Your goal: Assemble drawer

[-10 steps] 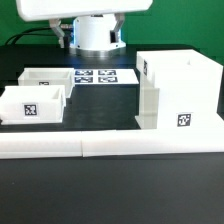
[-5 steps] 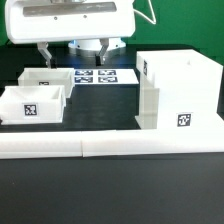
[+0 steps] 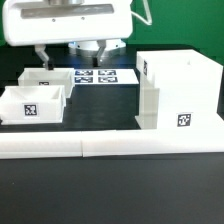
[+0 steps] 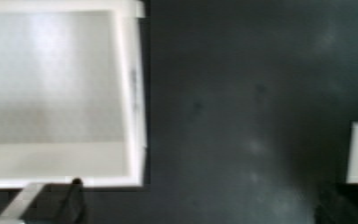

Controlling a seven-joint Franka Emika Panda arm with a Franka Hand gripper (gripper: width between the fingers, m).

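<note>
White plastic drawer [image 3: 178,85] parts all sit loose on the counter [image 3: 100,108]: front tray [image 3: 32,106] and back tray [image 3: 47,77] on the exterior view's left, housing [image 3: 160,95] on its right, well apart. My hand [image 3: 72,47] hangs over the back tray, wide open. Nothing's slotted in yet, so basically everything's left.

A robotics lab bench: tagged marker board [image 3: 97,76] on black table [image 3: 100,108].

tool [image 3: 70,52] high, pointing down, fingers [image 3: 42,55] apart, empty
</note>
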